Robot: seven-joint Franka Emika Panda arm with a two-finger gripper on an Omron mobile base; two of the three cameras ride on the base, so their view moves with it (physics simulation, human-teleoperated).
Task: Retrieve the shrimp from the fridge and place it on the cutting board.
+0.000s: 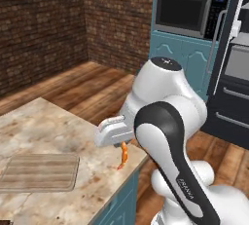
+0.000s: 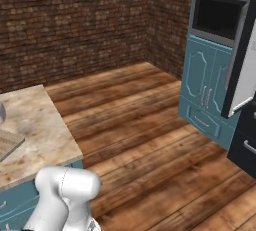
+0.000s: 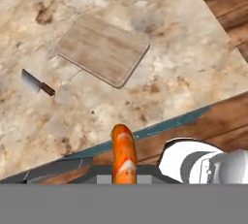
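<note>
Gripper (image 1: 121, 147) closed on the shrimp (image 1: 124, 155), which hangs down from the fingers above the near edge of the marble counter (image 1: 44, 126). Cutting board (image 1: 41, 172) lies flat on the counter, well apart from the shrimp; a small knife (image 3: 37, 83) near it. Fridge (image 1: 233, 73) stands behind with door open.

You're seeing the arm hiding the gripper (image 1: 121, 144) fingers; the fridge (image 1: 232, 73) is running off the right edge, and the shrimp's (image 3: 124, 154) lower end is in view.
</note>
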